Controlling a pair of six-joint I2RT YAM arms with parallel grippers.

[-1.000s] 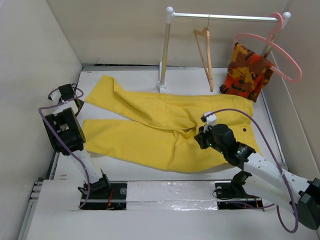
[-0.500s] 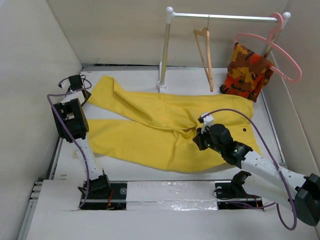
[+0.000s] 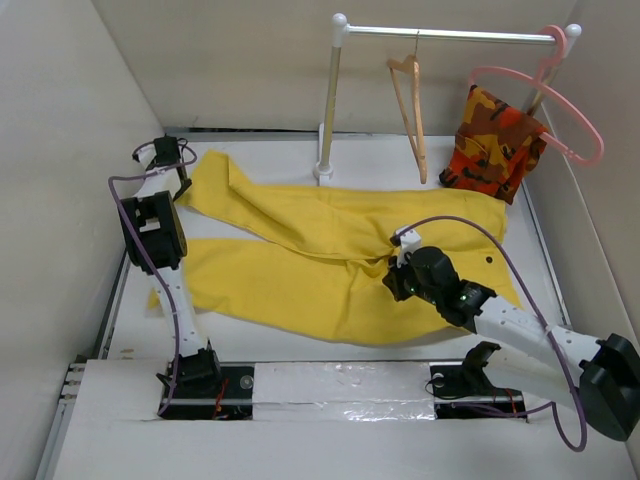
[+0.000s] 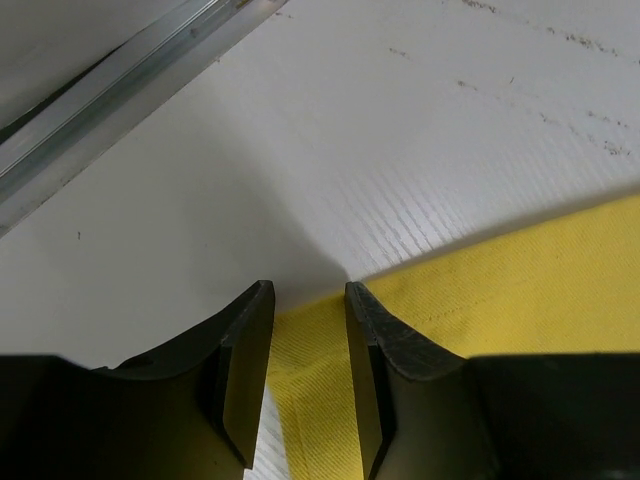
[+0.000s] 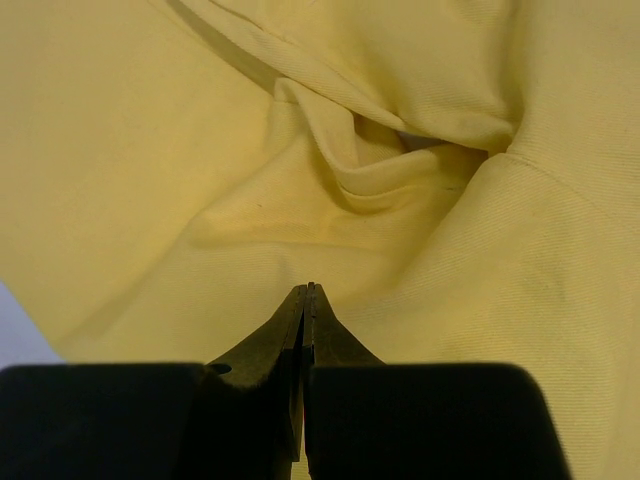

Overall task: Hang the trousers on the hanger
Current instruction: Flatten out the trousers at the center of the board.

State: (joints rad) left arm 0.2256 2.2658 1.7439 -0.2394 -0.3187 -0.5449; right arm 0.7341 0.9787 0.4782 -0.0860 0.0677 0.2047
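Note:
The yellow trousers (image 3: pixel 290 270) lie flat on the table, waist to the right and both legs running left. My left gripper (image 3: pixel 166 160) is at the hem corner of the far leg. In the left wrist view it (image 4: pixel 308 292) is open, with the corner of the yellow cloth (image 4: pixel 500 275) lying between the jaws. My right gripper (image 3: pixel 396 276) is over the crotch folds; in the right wrist view it (image 5: pixel 308 288) is shut and empty, just above the cloth (image 5: pixel 450 250). The tan wooden hanger (image 3: pixel 408 105) hangs on the rail at the back.
A white rack post (image 3: pixel 328 100) stands behind the trousers with a metal rail (image 3: pixel 450 35) across the top. A pink plastic hanger (image 3: pixel 560 110) and a camouflage garment (image 3: pixel 495 140) hang at the right end. Walls close in on the left and right.
My left arm has swung away from me and to the right, bringing its gripper to the far leg's hem corner. My right gripper has barely moved over the crotch.

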